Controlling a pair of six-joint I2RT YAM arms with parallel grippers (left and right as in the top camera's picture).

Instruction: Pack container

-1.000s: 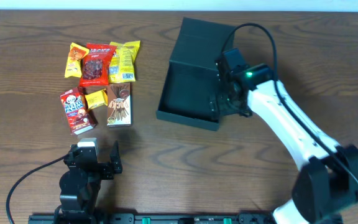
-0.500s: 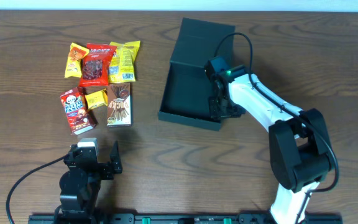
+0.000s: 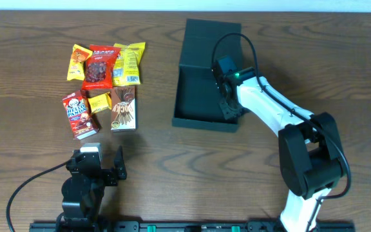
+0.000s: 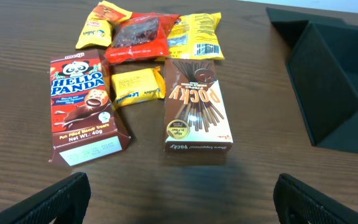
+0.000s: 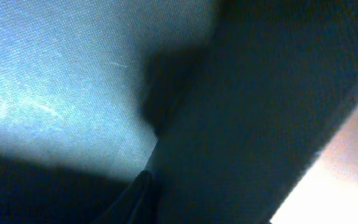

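Observation:
The container (image 3: 201, 96), a dark square box with low walls, lies open at mid-table with its flap lid (image 3: 211, 38) folded back. My right gripper (image 3: 229, 106) is closed on its right wall. The right wrist view is filled by that wall (image 5: 260, 93), with one dark finger (image 5: 138, 199) pressed against its inner side. My left gripper (image 3: 98, 161) rests near the front edge, wide open and empty. In the left wrist view its fingertips (image 4: 55, 202) frame bare wood below the snacks, and the container (image 4: 334, 81) shows at the right.
Snack packets lie in a group at the left: a Hello Panda box (image 3: 79, 115), a Pocky box (image 3: 123, 107), a small yellow packet (image 3: 100, 102), a red bag (image 3: 100, 66) and two yellow bags (image 3: 77, 61) (image 3: 129, 63). The right arm's cable arcs over the lid.
My right gripper moved in over the container's right wall and closed on it. The container shifted to the right and squared up. The left arm has not moved.

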